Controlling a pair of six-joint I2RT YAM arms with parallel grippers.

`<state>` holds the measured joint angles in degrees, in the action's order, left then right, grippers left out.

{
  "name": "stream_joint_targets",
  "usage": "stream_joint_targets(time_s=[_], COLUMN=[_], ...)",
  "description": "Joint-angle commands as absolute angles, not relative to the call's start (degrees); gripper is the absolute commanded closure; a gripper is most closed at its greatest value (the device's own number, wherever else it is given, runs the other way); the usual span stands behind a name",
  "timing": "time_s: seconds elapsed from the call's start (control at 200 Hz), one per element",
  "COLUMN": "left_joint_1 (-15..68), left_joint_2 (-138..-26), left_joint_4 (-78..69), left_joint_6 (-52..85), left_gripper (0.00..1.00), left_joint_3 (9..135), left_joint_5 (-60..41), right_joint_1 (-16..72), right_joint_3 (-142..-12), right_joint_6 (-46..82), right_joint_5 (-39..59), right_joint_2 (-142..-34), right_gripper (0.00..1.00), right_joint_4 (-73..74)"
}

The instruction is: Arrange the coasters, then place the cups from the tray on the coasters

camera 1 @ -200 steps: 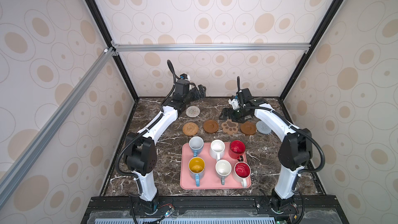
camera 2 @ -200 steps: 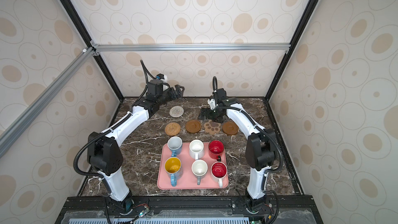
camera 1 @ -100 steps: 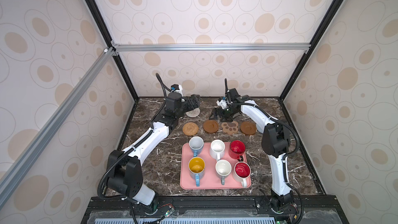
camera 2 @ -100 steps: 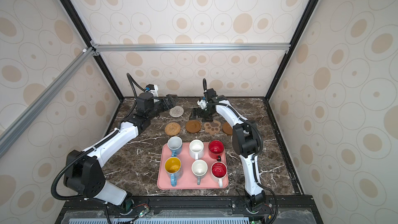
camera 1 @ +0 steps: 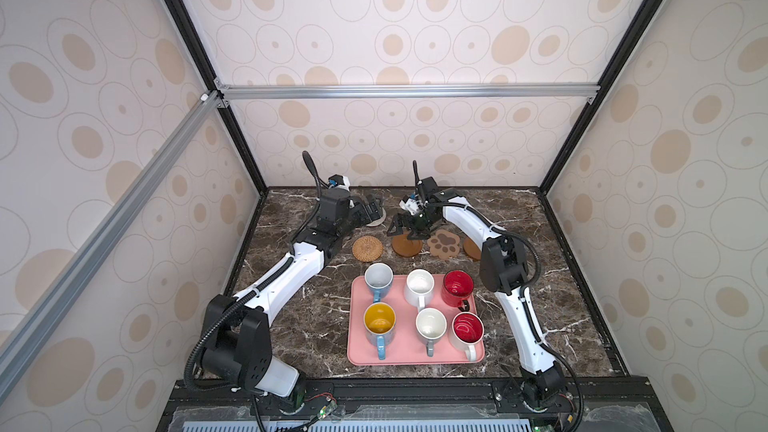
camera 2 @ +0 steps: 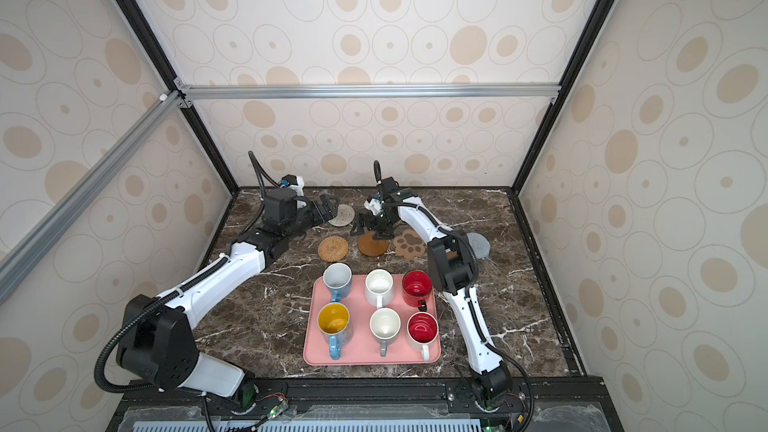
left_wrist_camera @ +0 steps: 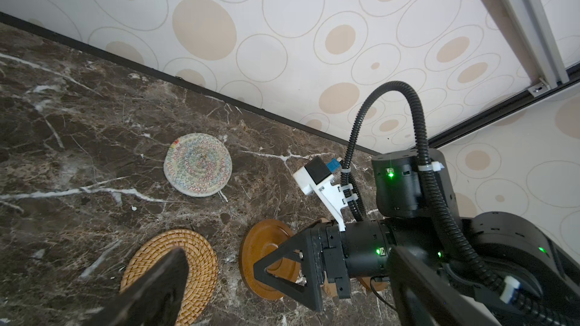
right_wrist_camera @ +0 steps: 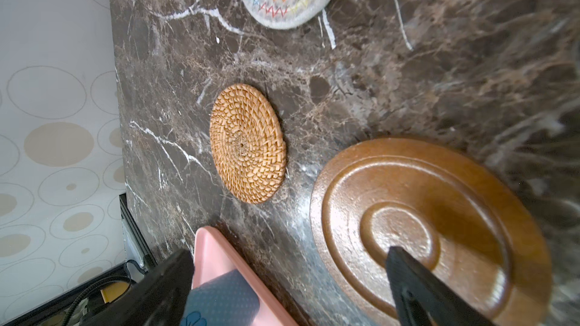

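Far row of coasters, partly screened
Woven coaster (camera 1: 368, 243) mostly behind left claw (camera 1: 375, 210); second brown disc (camera 1: 471, 248) half behind right arm (camera 1: 465, 218), blue-grey coaster (camera 2: 481, 245) clipped by it too; right wrist view crops tray (right_wrist_camera: 213, 252), desk (right_wrist_camera: 502, 73) blurred.

Pink rect. tray (camera 1: 407, 353): plain. Round woven coaster (left_wrist_camera: 197, 169): grey-white, multicol. zigzag stitching. Round rattan coaster (right_wrist_camera: 248, 144): tan, spiral weave. Wooden disc coaster (right_wrist_camera: 423, 230): glossy brown, concentric rings. Paw-shaped coaster (camera 1: 444, 243): brown, darker pads. Marble tabletop (camera 1: 320, 338): dk brown, white veins.
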<state>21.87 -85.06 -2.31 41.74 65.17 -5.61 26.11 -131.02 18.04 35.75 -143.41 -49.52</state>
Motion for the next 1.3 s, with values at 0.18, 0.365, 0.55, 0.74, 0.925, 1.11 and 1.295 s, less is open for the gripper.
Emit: stream_joint_targets(time_s=[0.18, 0.365, 0.55, 0.74, 0.925, 1.11, 1.295], left_joint_1=[22.15, 22.1, 22.15, 22.12, 22.13, 22.09, 22.06], left_joint_2=[-84.02, -83.34, -81.08, -79.26, -76.83, -74.77, -74.96], left_joint_4=[1.19, 6.86, 7.92, 9.1, 10.49, 10.46, 12.09], left_joint_6=[41.8, 39.14, 39.92, 40.6, 41.12, 42.13, 41.55], left_gripper=[0.0, 0.0, 0.0, 0.0, 0.0, 0.0, 0.0], left_joint_3=[65.54, 66.62, 63.11, 60.12, 56.38, 53.99, 53.82], left_joint_5=[-6.39, -6.97, -7.69, -9.51, -10.22, -9.76, -9.23], right_joint_1=[27.08, 27.06, 26.98, 26.99, 26.35, 24.75, 23.58], right_joint_3=[-132.71, -132.11, -132.1, -132.1, -133.99, -135.86, -136.63], right_joint_6=[19.92, 22.54, 26.35, 31.86, 35.68, 40.04, 41.53], right_joint_5=[32.18, 29.3, 25.76, 21.96, 18.84, 18.91, 19.42], right_joint_2=[-145.94, -147.26, -148.59, -149.67, -151.57, -153.11, -154.13], right_gripper=[0.01, 0.01, 0.01, 0.01, 0.02, 0.01, 0.01], right_joint_4=[-51.57, -50.13, -46.09, -39.96, -36.95, -33.55, -30.63])
